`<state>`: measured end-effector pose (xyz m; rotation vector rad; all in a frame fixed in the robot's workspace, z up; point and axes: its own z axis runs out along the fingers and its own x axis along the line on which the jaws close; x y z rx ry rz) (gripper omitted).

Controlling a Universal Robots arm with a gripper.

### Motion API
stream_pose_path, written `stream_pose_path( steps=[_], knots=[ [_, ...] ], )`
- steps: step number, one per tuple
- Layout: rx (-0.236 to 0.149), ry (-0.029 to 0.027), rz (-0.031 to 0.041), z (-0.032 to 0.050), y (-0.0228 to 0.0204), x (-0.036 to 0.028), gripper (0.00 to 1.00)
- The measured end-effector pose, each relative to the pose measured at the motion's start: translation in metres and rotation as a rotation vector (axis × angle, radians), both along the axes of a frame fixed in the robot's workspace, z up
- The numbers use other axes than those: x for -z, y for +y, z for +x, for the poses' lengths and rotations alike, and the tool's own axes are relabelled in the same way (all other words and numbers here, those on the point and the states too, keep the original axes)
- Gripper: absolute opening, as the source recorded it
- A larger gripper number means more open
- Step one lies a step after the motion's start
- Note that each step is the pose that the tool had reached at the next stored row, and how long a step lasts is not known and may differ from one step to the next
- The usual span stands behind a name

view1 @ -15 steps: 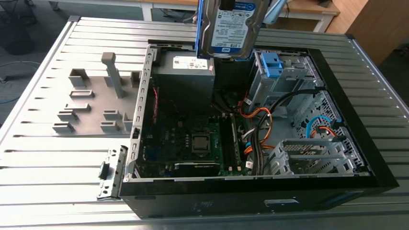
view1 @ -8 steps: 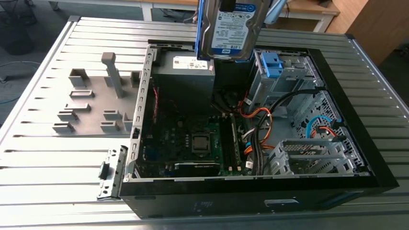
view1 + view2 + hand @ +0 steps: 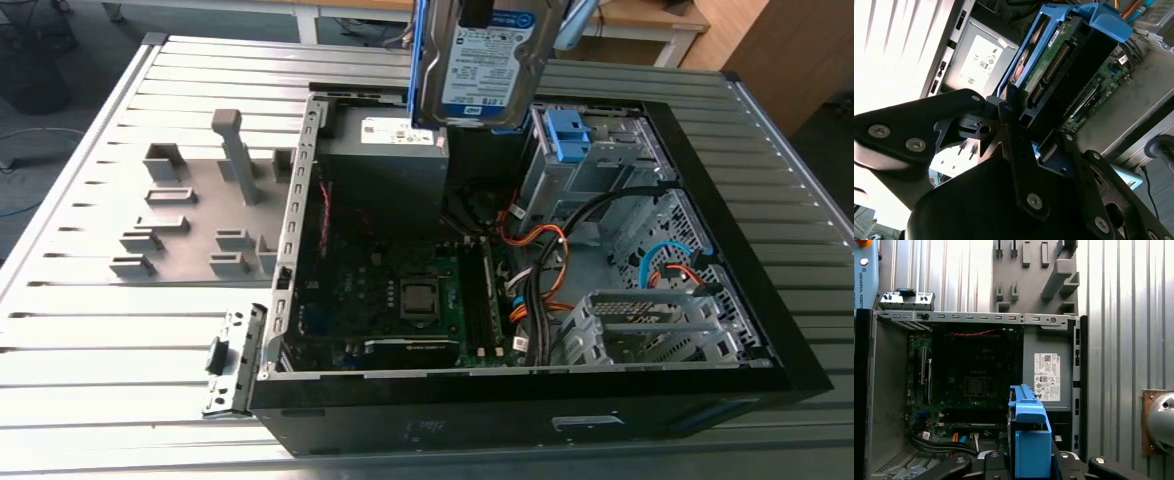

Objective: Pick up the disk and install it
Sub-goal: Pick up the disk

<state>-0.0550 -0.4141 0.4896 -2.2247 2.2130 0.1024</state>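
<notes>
Ribbed metal forms the surface point(image 3: 107, 330) under an open case point(image 3: 534, 425), which lies on its side, so its inside faces up to us. We hold the disk point(image 3: 487, 60) on edge above the case's far end in the exterior view, over the gap between the power supply point(image 3: 387, 150) and the drive bay point(image 3: 587, 160). Our gripper point(image 3: 1016, 117) is clamped across the disk's thickness, with one black fingertip pressing on the drive's labelled face.

Silver-grey disk point(image 3: 487, 70) — blue carrier point(image 3: 1028, 437)
</notes>
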Motion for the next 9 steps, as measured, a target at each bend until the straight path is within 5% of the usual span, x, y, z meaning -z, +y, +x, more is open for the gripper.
stream_pose_path(
  steps=[9],
  knots=[
    [0.0, 0.0, -0.0001, 0.0, -0.0052, 0.0, 0.36]
  ],
)
